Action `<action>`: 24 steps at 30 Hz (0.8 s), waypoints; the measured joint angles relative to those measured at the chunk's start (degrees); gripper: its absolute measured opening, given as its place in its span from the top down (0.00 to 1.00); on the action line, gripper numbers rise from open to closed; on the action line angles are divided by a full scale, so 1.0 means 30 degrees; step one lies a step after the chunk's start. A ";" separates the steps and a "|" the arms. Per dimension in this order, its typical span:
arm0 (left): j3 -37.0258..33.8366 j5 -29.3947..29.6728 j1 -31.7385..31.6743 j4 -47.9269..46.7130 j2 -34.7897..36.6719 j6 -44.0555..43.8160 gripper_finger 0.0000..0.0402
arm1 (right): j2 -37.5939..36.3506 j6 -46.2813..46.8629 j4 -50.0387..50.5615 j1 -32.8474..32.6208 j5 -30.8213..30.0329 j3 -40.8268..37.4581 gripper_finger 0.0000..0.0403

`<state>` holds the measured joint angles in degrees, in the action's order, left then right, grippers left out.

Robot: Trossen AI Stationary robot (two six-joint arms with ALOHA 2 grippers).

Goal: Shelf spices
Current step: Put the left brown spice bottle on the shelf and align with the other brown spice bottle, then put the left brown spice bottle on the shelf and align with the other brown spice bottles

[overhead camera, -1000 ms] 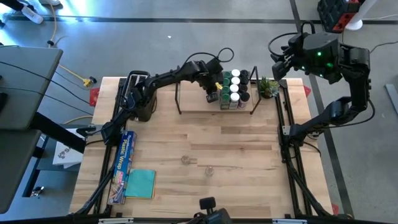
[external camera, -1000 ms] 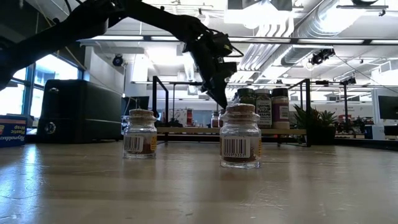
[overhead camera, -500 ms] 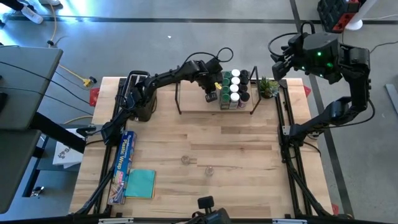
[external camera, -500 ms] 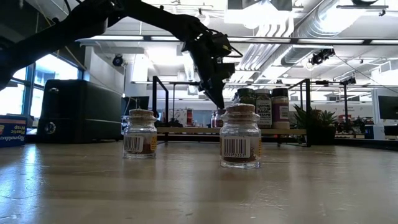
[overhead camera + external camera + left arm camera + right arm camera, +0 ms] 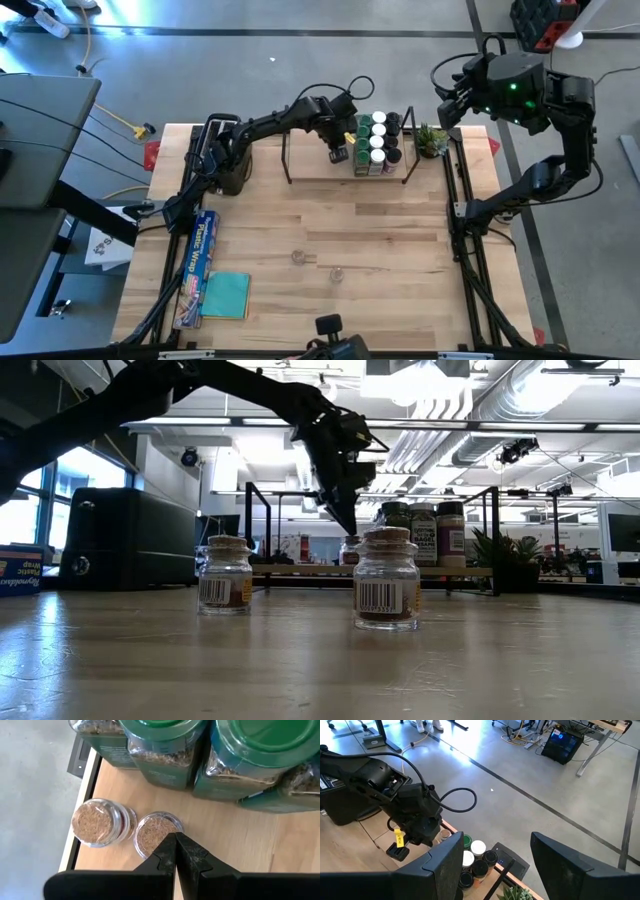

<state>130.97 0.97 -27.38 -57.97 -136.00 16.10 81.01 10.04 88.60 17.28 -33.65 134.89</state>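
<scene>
The shelf (image 5: 315,170), a light board between black end frames, stands at the table's far edge. Green-, white- and dark-lidded spice jars (image 5: 377,143) stand packed on its right half. Two small cork-topped jars (image 5: 97,821) (image 5: 155,831) stand on the board to their left. My left gripper (image 5: 176,840) is shut and slants down over the shelf (image 5: 348,525), its tips at the second small jar. Two more cork-topped jars (image 5: 225,575) (image 5: 386,580) stand on the table's near middle. My right gripper (image 5: 505,865) hangs open and empty, high over the far right corner (image 5: 450,95). My left gripper's shut fingertips (image 5: 170,845) stand at the rim of the small jar's cork top (image 5: 165,827), coming from above at a slant. I cannot tell whether they touch it. The jar stands upright on the shelf board.
A black toaster (image 5: 228,160) stands left of the shelf and a small potted plant (image 5: 432,140) right of it. A plastic wrap box (image 5: 200,255) and a teal cloth (image 5: 226,295) lie at the near left. Bare wood lies between the shelf and the two table jars.
</scene>
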 joint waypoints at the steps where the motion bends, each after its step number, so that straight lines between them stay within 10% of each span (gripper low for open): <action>1: 0.0118 0.0008 0.0000 -0.0142 0.0007 0.0000 0.99 | 0.0000 0.0000 0.0000 0.0000 0.0000 0.0000 0.44; 24: 0.0241 -0.0131 0.0003 -0.1679 0.1981 -0.0322 0.84 | 0.0000 -0.0007 0.0000 -0.0007 0.0000 0.0000 0.44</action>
<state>131.70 0.58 -27.37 -63.01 -130.06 15.13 81.01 10.02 88.60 17.26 -33.65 134.89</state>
